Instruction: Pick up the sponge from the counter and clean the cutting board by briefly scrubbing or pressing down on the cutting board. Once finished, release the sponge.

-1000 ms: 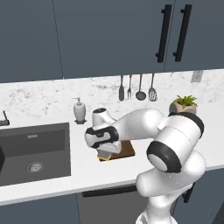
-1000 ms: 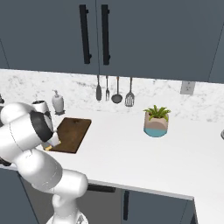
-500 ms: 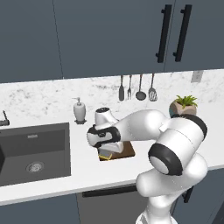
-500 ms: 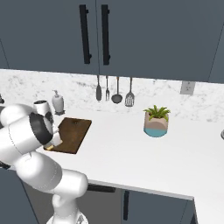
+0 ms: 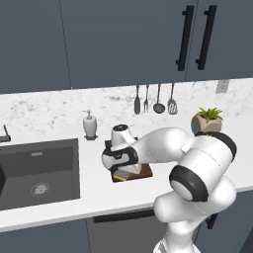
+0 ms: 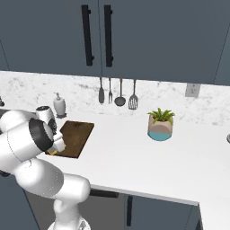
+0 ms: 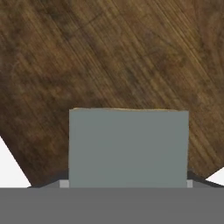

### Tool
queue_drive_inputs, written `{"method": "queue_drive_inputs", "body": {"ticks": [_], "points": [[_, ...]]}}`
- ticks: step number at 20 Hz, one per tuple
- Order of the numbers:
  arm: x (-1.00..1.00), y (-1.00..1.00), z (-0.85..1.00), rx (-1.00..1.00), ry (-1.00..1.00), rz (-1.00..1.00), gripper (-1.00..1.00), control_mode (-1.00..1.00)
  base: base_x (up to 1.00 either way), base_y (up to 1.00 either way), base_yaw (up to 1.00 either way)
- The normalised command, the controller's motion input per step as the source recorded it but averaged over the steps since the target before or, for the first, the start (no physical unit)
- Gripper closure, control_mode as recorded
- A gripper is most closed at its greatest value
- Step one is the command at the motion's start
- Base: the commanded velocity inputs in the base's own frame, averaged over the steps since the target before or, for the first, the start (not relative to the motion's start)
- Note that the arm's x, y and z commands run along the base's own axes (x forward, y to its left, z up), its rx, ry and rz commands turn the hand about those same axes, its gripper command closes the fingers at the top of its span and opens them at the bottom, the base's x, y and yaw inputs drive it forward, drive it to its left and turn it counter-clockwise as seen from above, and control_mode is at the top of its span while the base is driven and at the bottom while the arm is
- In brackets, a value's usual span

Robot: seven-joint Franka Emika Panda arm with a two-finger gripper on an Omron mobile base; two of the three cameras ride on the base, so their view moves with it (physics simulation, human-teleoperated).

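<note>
Grey-faced sponge (image 7: 128, 148) is pinched in the jaws and pressed onto the cutting board (image 7: 100, 57) near the surface's front edge; scrubbing underway, next likely more of the same.

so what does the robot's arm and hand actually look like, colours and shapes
The arm is glossy white, built from fat rounded tube segments. Dark grey to black bands ring the joints, clearest on the big drum-shaped joint nearest the camera in the left base view. No cables or markings are visible. The hand is white with a dark band around it and a short white cylinder on top; its fingers are too hidden to describe.
</note>
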Motion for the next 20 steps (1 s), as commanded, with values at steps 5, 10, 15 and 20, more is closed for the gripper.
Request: {"method": "queue_drive_inputs", "body": {"ticks": [5,10,15,20], "points": [[0.00,-0.37,-0.16,0.02,0.05,0.00,1.00,-1.00,0.00,0.00,0.00],[0.00,-0.51,-0.19,0.04,0.05,0.00,1.00,-1.00,0.00,0.00,0.00],[0.00,-0.43,-0.37,0.00,0.01,0.00,1.00,-1.00,0.00,0.00,0.00],[-0.05,-0.52,-0.30,0.01,0.00,0.00,1.00,-1.00,0.00,0.00,0.00]]}}
